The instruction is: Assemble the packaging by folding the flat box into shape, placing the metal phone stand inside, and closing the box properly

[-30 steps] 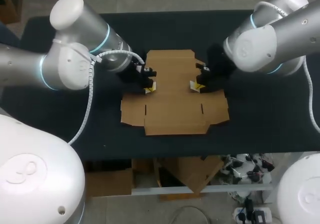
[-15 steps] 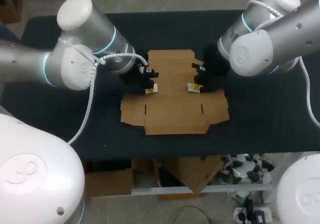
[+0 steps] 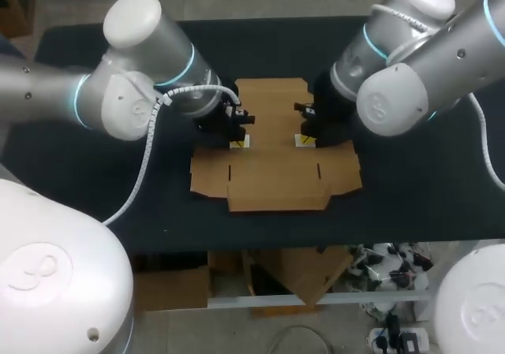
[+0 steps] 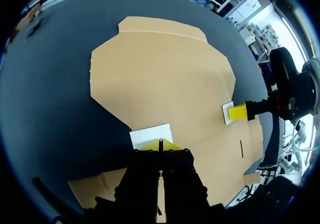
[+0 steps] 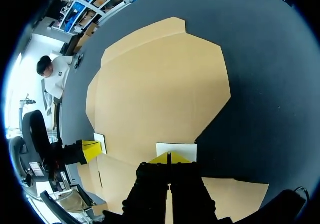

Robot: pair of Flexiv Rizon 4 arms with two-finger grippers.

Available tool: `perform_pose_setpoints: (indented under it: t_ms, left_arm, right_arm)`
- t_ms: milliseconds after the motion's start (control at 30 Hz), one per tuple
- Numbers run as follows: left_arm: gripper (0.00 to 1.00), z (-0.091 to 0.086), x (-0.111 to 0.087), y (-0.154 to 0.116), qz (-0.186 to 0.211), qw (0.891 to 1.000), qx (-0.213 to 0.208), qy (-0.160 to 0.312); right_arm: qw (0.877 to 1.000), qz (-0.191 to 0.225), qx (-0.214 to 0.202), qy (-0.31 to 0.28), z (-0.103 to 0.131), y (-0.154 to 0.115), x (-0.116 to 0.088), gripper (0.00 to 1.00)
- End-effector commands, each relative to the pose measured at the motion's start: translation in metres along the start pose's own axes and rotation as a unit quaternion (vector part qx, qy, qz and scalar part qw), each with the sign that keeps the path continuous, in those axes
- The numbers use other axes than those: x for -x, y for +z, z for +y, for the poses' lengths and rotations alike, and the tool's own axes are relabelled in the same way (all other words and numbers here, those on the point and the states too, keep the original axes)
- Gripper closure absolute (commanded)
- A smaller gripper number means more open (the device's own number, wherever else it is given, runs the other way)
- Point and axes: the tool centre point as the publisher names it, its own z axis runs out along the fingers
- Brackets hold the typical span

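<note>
A flat, unfolded brown cardboard box [image 3: 272, 165] lies in the middle of the dark table. My left gripper [image 3: 237, 141] is shut, its yellow tips down on the box's left part by a small white patch [image 4: 151, 135]. My right gripper [image 3: 303, 139] is shut too, tips on the box's right part by another white patch [image 5: 176, 149]. In the left wrist view the shut tips [image 4: 160, 145] rest on the cardboard [image 4: 165, 79], and my right gripper [image 4: 239, 111] shows across the sheet. In the right wrist view the tips [image 5: 169, 157] meet over the cardboard [image 5: 155, 84], with my left gripper [image 5: 91, 149] opposite. No phone stand shows.
The dark table top [image 3: 102, 180] runs bare to the left and right of the box. Its front edge lies just below the box's near flaps, and its far edge a little beyond the far flap.
Both arms' upper links have swung in toward the middle. The right gripper's tips slid slightly left on the box. The left tips and the box have stayed in place.
</note>
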Motion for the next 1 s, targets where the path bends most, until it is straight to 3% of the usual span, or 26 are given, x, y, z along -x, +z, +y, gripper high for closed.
perform_pose_setpoints:
  t_ms: [33, 133, 367, 500, 567, 800, 833, 900, 933, 967, 1000]
  left_arm:
    - [1.00, -0.001, -0.002, 0.007, -0.029, 1.000, 0.001, -0.003]
    - [1.00, -0.001, -0.001, 0.007, -0.033, 0.999, 0.003, -0.006]
    - [1.00, 0.000, 0.001, -0.016, -0.019, 1.000, -0.003, -0.008]
    - [1.00, 0.002, 0.004, -0.034, -0.009, 1.000, -0.011, -0.007]
    - [1.00, 0.002, 0.006, -0.041, -0.007, 1.000, -0.016, -0.009]
    - [1.00, 0.006, 0.012, -0.062, 0.013, 1.000, -0.021, -0.010]
    - [0.87, 0.007, 0.013, -0.065, 0.015, 1.000, -0.021, -0.011]
    - [0.57, 0.007, 0.015, -0.069, 0.021, 0.999, -0.020, -0.012]
    - [0.46, 0.008, 0.016, -0.072, 0.023, 0.999, -0.021, -0.012]
    - [0.18, 0.008, 0.017, -0.074, 0.027, 0.999, -0.021, -0.013]
    - [0.08, 0.008, 0.018, -0.076, 0.034, 0.999, -0.019, -0.012]
  right_arm:
    - [1.000, -0.027, 0.006, 0.007, -0.004, 0.010, 0.001, 1.00]
    - [1.000, -0.023, 0.006, 0.008, -0.004, 0.009, 0.003, 1.00]
    - [0.999, 0.033, 0.020, -0.003, -0.005, -0.017, 0.009, 1.00]
    - [0.995, 0.093, 0.022, -0.021, -0.006, -0.036, 0.019, 1.00]
    - [0.994, 0.103, 0.025, -0.021, -0.005, -0.045, 0.024, 1.00]
    - [0.980, 0.189, 0.021, -0.065, -0.004, -0.078, 0.041, 1.00]
    - [0.977, 0.202, 0.021, -0.071, -0.004, -0.084, 0.044, 1.00]
    - [0.975, 0.206, 0.024, -0.076, -0.003, -0.091, 0.047, 0.73]
    - [0.974, 0.211, 0.023, -0.079, -0.003, -0.093, 0.048, 0.66]
    - [0.973, 0.216, 0.024, -0.082, -0.003, -0.096, 0.050, 0.51]
    - [0.971, 0.221, 0.025, -0.083, -0.004, -0.098, 0.051, 0.26]
